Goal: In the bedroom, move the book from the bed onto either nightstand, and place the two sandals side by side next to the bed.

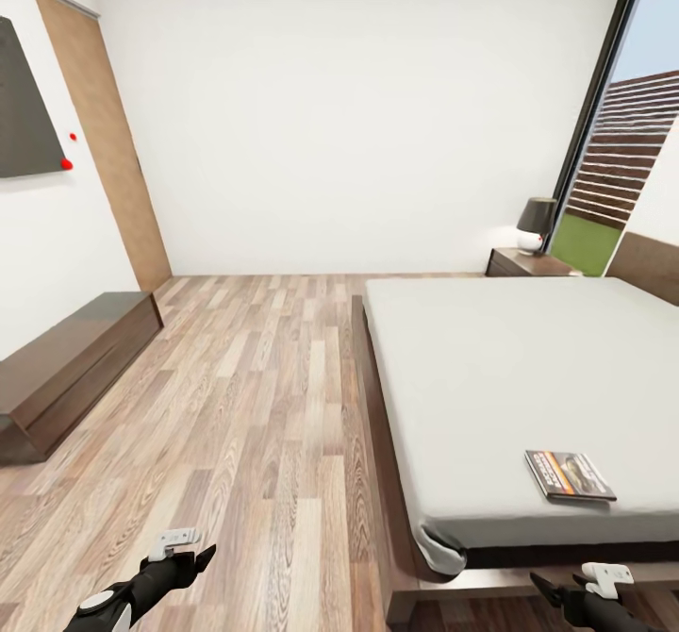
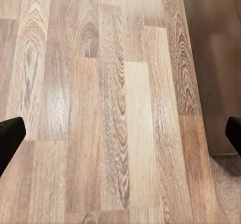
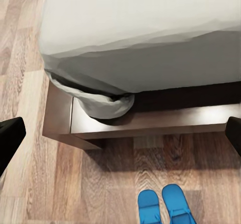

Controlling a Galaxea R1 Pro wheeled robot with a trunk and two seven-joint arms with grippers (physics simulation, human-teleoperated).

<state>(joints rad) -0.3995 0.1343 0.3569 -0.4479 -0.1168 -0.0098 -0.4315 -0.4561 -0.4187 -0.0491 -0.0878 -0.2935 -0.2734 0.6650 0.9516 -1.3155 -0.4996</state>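
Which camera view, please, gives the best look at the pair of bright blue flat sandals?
The right wrist view: the pair of bright blue flat sandals lies side by side on the wood floor in front of the bed's dark wooden frame. The head view covers the room without them; the left wrist view faces floor planks.

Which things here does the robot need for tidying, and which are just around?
Needed:
book on the bed
nightstand at the far end
two blue sandals on the floor by the bed's foot

Just around:
lamp
TV bench
TV
door
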